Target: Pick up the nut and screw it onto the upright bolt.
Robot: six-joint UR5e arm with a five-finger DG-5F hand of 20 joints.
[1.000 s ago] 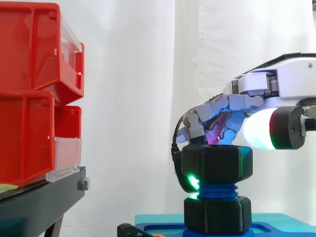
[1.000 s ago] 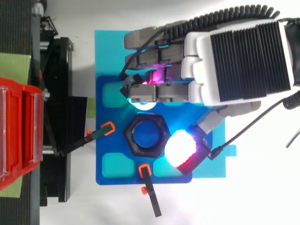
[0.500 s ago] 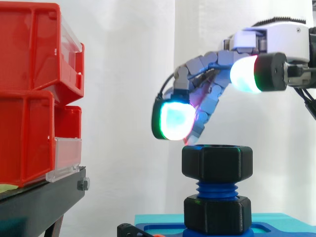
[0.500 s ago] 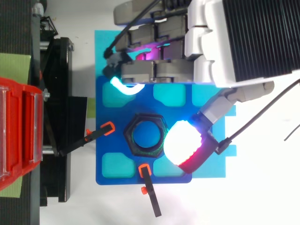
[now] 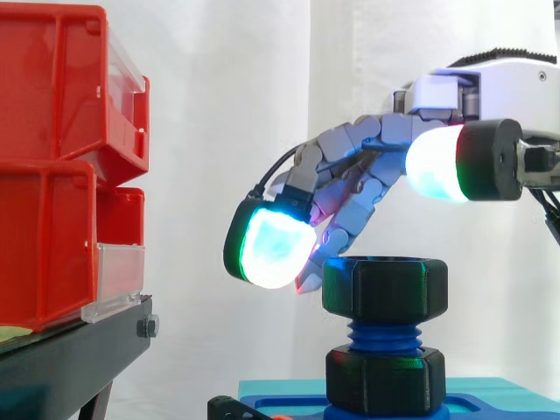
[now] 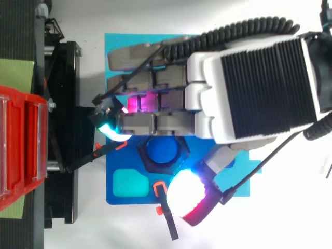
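The robot's hand (image 5: 359, 171) hovered over the upright blue threaded plastic bolt (image 5: 383, 334), spread wide with its fingers only lightly bent and nothing held in them. In the side view the fingers sloped down past the top of the bolt towards the bins. The leading pad (image 5: 267, 249), glowing white and cyan, hung just beside the black hexagonal plastic nut (image 5: 385, 284) at about the height of its upper edge. A magenta-lit fingertip sat closer still to that edge; whether it touched could not be told. The thumb pad (image 5: 433, 162), glowing white with a green rim, stood higher than the bolt, on the arm's side.

From above, the fingers ran along one side of the bolt and the thumb pad lay on the opposite side. The nut's rim (image 6: 145, 161) and the bolt's round blue top (image 6: 162, 150) showed between them.

The nut sat level on the top of the bolt, with a few turns of bare thread below it. Beneath the thread was a second black hexagonal collar (image 5: 383, 378) at the bolt's foot. The bolt rose from a dark blue moulded base plate (image 6: 140, 197), which lay on a lighter blue sheet (image 6: 116, 46). Well apart from the bolt, stacked red plastic bins (image 5: 52, 166) stood on a black stand (image 5: 70, 359) before a white curtain (image 5: 227, 131).
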